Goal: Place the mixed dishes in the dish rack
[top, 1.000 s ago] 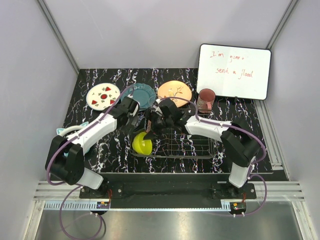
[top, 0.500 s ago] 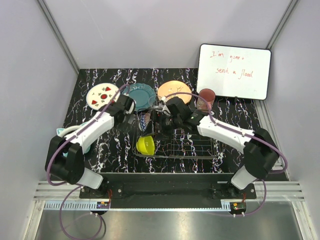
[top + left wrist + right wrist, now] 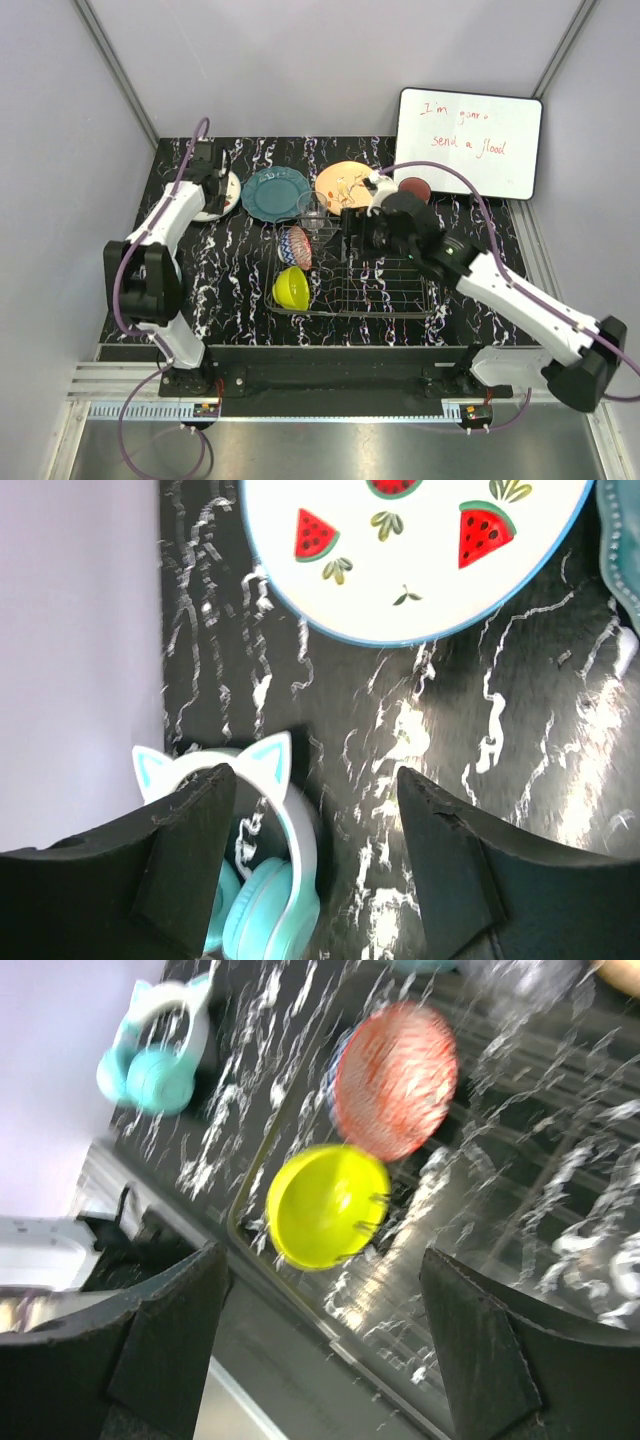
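Observation:
The silver wire dish rack (image 3: 385, 290) holds the yellow-green bowl (image 3: 291, 288) and the small red-patterned bowl (image 3: 296, 246), both on edge at its left end. They also show in the right wrist view, the yellow-green bowl (image 3: 325, 1205) below the red-patterned bowl (image 3: 395, 1080). My right gripper (image 3: 352, 235) (image 3: 325, 1350) is open and empty above the rack. My left gripper (image 3: 218, 188) (image 3: 315, 860) is open and empty, high over the white red-speckled plate (image 3: 228, 196) (image 3: 420, 560). The teal plate (image 3: 277, 193), orange plate (image 3: 345, 183), clear glass (image 3: 312, 212) and reddish-brown cup (image 3: 414, 188) stand behind the rack.
A white board with red writing (image 3: 468, 142) leans at the back right. Teal cat-ear headphones (image 3: 260, 880) (image 3: 160, 1050) lie on the black marbled table near the left wall. Grey walls close in the left, back and right.
My left arm has swung away from the rack to the far left over the white plate. My right gripper has drawn back and risen, leaving both bowls in the rack.

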`<action>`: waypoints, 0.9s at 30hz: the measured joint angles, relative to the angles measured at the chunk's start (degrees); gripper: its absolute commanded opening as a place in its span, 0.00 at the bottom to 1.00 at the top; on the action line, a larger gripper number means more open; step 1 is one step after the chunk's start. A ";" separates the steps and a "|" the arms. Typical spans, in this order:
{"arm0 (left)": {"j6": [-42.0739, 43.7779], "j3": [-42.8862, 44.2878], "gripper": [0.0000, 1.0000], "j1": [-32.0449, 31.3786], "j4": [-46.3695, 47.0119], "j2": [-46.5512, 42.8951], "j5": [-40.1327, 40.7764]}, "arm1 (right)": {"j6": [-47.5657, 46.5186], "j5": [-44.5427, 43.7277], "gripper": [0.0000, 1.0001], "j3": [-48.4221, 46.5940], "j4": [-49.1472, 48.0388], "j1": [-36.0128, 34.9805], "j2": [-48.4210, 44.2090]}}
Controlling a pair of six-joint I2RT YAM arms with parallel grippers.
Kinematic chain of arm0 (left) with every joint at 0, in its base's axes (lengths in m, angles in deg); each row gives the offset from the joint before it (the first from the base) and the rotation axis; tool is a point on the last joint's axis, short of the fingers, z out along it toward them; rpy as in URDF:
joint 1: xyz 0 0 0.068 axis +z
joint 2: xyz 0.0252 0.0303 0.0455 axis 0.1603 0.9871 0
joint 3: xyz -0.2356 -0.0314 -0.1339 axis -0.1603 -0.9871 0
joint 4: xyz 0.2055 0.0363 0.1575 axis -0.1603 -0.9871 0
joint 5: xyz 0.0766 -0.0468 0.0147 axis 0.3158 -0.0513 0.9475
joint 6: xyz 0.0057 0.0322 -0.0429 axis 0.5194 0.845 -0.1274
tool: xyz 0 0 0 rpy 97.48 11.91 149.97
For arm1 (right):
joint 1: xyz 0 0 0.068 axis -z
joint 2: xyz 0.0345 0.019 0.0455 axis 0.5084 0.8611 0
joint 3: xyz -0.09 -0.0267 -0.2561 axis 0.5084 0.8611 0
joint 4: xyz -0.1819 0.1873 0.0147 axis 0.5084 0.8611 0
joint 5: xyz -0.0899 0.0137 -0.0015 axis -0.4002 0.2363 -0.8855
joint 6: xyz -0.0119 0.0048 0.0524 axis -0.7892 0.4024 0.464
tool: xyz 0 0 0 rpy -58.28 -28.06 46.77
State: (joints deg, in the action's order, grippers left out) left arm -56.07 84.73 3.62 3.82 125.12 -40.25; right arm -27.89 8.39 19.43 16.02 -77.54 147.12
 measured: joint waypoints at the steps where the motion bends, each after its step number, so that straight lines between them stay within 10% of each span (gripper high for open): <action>1: 0.35 0.42 0.66 -0.04 0.48 1.79 0.17 | -0.70 -1.40 0.86 0.63 -0.20 0.02 -1.62; 27: 19.41 -5.51 0.70 -6.43 22.23 17.81 9.01 | -6.43 -12.35 0.88 12.59 -9.27 0.07 -9.64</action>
State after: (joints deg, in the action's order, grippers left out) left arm -36.66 79.23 -2.81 26.05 142.93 -31.24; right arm -34.31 -3.95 32.02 6.76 -77.47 137.48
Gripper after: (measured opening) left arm 0.714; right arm 0.873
